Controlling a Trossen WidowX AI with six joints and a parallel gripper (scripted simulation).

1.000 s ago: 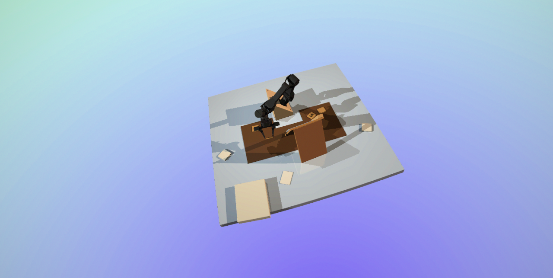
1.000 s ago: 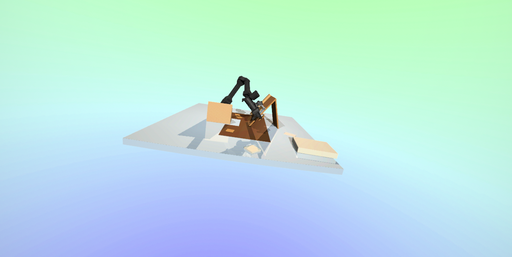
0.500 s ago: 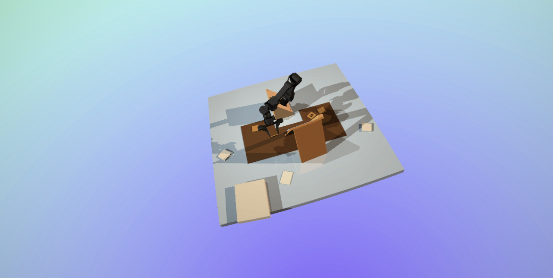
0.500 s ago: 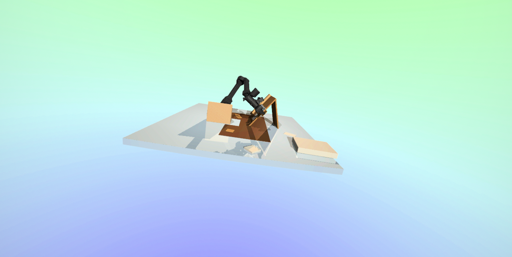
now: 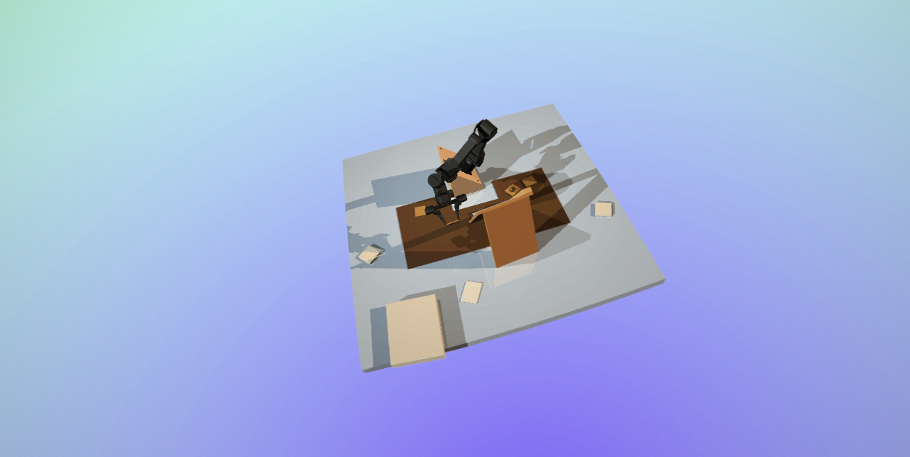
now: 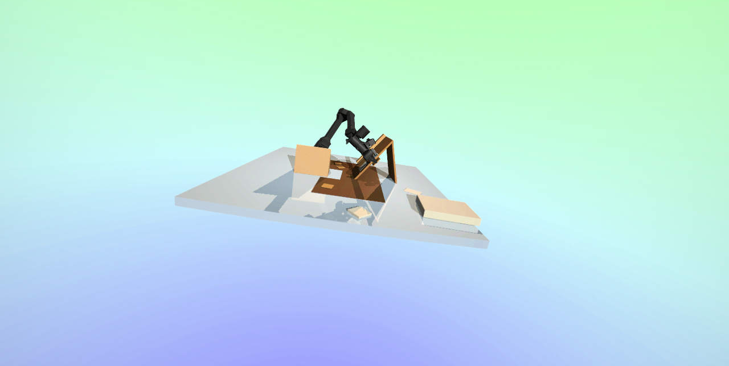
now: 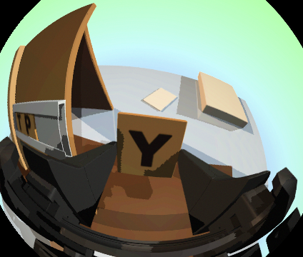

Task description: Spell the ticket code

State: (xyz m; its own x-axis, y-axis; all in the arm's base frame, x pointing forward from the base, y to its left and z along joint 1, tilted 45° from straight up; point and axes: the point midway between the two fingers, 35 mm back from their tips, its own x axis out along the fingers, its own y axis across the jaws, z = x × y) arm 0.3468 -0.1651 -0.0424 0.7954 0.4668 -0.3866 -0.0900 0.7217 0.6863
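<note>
My gripper (image 5: 451, 219) (image 6: 374, 159) (image 7: 148, 150) is shut on the Y tile (image 7: 151, 143), which stands upright between the fingertips with its letter facing the wrist camera. The grey rail (image 7: 41, 108) is at the left of the wrist view, on the tilted wooden board (image 5: 510, 231) (image 7: 44, 71). It holds a T tile (image 7: 19, 122) and a P tile (image 7: 28, 125) at its left end, with bare rail to their right. The Y tile is apart from the rail, to its right. Loose tiles (image 5: 419, 210) (image 5: 512, 189) (image 5: 527, 181) lie on the brown mat (image 5: 423, 254). The ticket's print is not readable.
A wooden panel (image 6: 312, 160) stands behind the mat, near the arm. A large cream block (image 5: 413, 330) (image 6: 448, 209) (image 7: 223, 103) sits at a counter corner. Small cream pieces (image 5: 471, 292) (image 5: 370, 254) (image 5: 603, 209) lie around the mat. The counter's edges are exposed.
</note>
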